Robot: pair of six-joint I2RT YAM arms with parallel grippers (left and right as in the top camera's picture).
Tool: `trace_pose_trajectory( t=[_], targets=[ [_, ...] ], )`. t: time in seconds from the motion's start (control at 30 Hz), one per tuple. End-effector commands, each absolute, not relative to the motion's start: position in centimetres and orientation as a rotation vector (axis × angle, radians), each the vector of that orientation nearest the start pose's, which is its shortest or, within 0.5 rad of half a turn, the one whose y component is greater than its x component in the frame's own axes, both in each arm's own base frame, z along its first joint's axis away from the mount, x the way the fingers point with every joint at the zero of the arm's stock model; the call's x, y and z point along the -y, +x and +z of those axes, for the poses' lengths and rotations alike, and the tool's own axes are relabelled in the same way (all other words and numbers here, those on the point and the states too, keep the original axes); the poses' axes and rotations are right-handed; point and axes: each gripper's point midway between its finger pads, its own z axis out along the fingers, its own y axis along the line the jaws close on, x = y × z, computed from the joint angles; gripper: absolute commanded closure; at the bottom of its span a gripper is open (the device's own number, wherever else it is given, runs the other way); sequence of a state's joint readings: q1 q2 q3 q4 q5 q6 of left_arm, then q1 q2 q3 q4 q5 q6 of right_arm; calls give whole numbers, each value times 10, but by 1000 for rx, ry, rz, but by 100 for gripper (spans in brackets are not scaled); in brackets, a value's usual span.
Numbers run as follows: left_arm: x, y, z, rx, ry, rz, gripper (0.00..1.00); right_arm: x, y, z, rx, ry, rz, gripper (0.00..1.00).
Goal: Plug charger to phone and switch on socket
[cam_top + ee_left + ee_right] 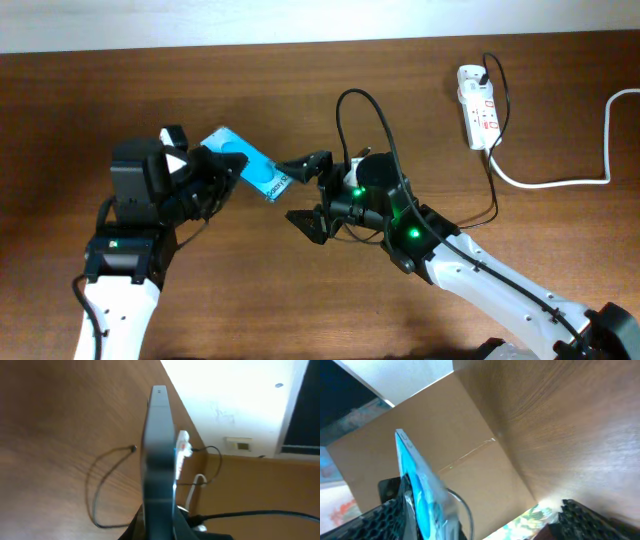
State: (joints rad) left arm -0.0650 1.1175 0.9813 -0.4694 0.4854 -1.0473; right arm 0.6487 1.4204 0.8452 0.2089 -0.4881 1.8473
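Note:
My left gripper (205,180) is shut on the phone (245,165) and holds it tilted above the table, cyan screen up. In the left wrist view the phone (160,450) stands edge-on between the jaws of the left gripper (160,530). My right gripper (302,195) is open, its upper finger just beside the phone's free end. In the right wrist view the phone (417,485) lies by the left finger of the right gripper (485,527). The charger cable (465,505) curves beside the phone's end; its plug is hidden. The cable (385,120) loops back to the socket (478,105).
The socket's thick white cord (560,180) runs off to the right edge. In the left wrist view the socket (183,447) shows past the phone, and a thin black cable loop (95,492) lies on the wood. The wooden table (250,300) ends at a white wall behind.

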Motion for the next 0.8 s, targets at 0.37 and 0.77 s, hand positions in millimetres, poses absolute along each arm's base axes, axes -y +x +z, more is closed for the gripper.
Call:
trace_pose_trajectory(
  t=[0.37, 0.77],
  targets=[
    [105, 333, 213, -2356, -338, -907, 100, -222, 292, 162, -2467, 539, 993, 2],
    [102, 320, 198, -2439, -348, -871, 100, -147, 245, 176, -2497, 549, 621, 1]
  ],
)
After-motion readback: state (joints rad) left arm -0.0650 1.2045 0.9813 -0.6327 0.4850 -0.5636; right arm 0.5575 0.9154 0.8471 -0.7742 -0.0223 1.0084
